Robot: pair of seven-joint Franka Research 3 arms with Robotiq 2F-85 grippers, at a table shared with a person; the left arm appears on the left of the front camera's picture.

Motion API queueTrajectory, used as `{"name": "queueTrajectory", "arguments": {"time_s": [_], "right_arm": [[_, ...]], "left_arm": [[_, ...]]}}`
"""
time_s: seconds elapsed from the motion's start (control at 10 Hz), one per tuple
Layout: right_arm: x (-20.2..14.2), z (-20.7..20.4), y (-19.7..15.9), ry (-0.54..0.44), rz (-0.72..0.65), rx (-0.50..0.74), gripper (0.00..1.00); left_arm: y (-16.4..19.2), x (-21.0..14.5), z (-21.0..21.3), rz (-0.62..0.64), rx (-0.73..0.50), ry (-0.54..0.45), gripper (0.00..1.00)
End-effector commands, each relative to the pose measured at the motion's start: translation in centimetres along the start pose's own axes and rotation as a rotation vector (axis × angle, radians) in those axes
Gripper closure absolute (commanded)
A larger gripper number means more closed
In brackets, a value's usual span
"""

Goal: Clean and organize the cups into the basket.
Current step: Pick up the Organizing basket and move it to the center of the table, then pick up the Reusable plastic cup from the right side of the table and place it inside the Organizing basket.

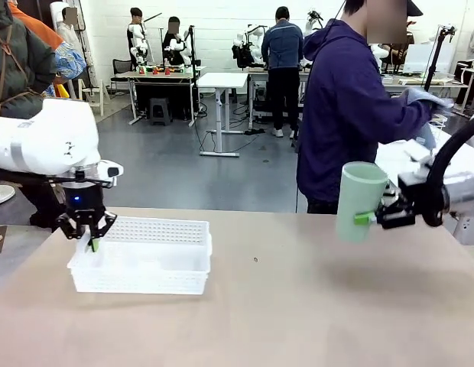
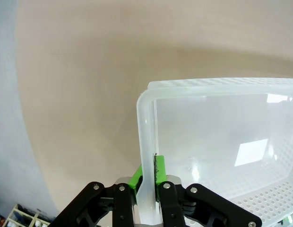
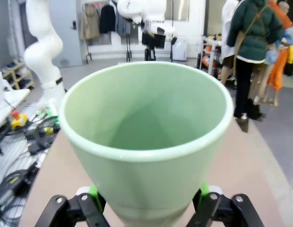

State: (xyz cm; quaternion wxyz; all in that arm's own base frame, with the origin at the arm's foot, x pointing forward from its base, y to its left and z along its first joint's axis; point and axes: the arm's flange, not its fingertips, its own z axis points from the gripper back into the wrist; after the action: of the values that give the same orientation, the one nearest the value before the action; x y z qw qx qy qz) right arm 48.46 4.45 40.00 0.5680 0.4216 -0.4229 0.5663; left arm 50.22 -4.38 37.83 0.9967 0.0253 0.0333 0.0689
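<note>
A pale mint green cup [image 1: 360, 200] hangs above the table at the right, held upright by its lower part in my right gripper [image 1: 368, 218]. The right wrist view looks into the cup [image 3: 146, 137], its base clamped between the green pads [image 3: 93, 193]. The white lattice basket [image 1: 145, 256] sits on the table at the left. My left gripper [image 1: 92, 243] points down at the basket's left end, shut on its wall. In the left wrist view the fingers [image 2: 160, 171] pinch the basket's rim [image 2: 146, 142], and the basket looks empty.
A person in a dark hoodie [image 1: 352, 107] stands at the far side of the table, right of centre, turned to the right. The tan table top [image 1: 283, 306] stretches between basket and cup.
</note>
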Motion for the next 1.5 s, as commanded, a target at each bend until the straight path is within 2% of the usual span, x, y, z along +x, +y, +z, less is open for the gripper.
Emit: {"name": "queueTrajectory", "arguments": {"time_s": [0.0, 0.3, 0.5, 0.6, 1.0, 1.4], "right_arm": [[4.0, 0.2, 1.3, 0.02, -0.018, -0.031, 0.95], [9.9, 0.6, 2.4, 0.043, 0.004, -0.072, 0.95], [12.0, 1.4, 3.1, 0.038, 0.011, -0.117, 0.95], [10.6, 1.3, 2.6, 0.034, 0.031, -0.065, 0.95], [10.6, 1.3, 2.6, 0.034, 0.031, -0.065, 0.95], [10.6, 1.3, 2.6, 0.034, 0.031, -0.065, 0.95]], "left_arm": [[-3.3, 0.4, 1.0, 0.055, 0.034, 0.019, 1.0], [-9.0, 0.2, 1.3, -0.014, 0.081, -0.032, 1.0], [-12.1, 0.2, 1.3, -0.037, 0.088, -0.043, 1.0], [-13.2, 0.2, 1.4, -0.049, 0.087, -0.05, 1.0], [-17.6, -0.3, 1.6, -0.078, 0.079, -0.072, 1.0], [-18.9, 0.1, 0.8, -0.069, 0.055, -0.049, 1.0]]}}
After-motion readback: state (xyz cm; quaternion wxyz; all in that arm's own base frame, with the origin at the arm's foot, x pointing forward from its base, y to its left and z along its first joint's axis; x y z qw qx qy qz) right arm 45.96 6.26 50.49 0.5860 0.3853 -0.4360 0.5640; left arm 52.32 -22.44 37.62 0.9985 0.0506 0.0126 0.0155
